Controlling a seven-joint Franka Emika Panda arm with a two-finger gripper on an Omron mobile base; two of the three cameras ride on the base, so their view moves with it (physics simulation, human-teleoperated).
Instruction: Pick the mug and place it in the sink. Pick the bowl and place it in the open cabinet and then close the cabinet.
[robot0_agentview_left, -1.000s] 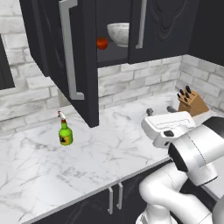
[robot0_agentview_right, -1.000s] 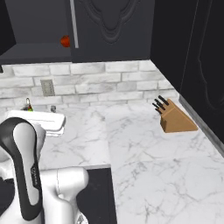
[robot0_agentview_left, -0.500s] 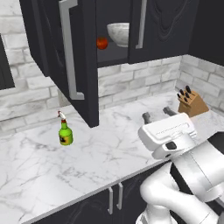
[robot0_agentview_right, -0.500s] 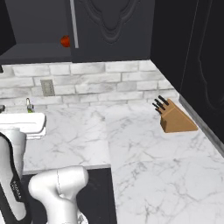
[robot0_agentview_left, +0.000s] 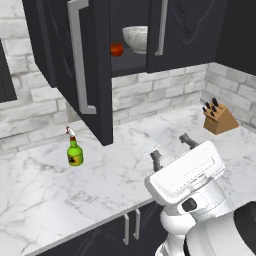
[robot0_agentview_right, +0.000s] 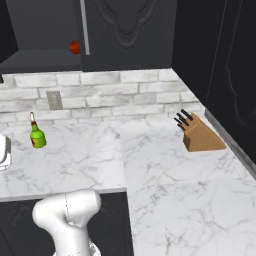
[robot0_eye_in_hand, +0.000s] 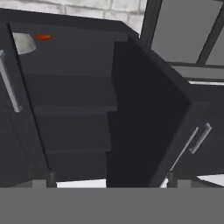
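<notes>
Nearest the base, the gripper (robot0_agentview_left: 172, 148) is seen raised over the front of the marble counter (robot0_agentview_left: 45, 185), its two dark fingers spread wide apart and nothing held between them; in the hand view the same tips stand at the lower edge, well separated, pointed up at the cabinet (robot0_eye_in_hand: 87, 87). Farther back on the counter a green bottle (robot0_agentview_left: 74, 152) stands upright, just below the lower edge of the swung-out door (robot0_agentview_left: 80, 65) — a tall black panel with a long silver bar handle (robot0_agentview_left: 80, 55); to the right, near the corner, a wooden knife block (robot0_agentview_left: 219, 118) is set against the brick wall (its dark handles slant up and left). Farthest off, inside the open cabinet, the bowl (robot0_agentview_left: 136, 38) is resting on the shelf, partly hidden by the closed right-hand door (robot0_agentview_left: 185, 30); a small red fruit (robot0_agentview_left: 116, 49) lies just beside it, to its left — apart from it, as far as can be told.
</notes>
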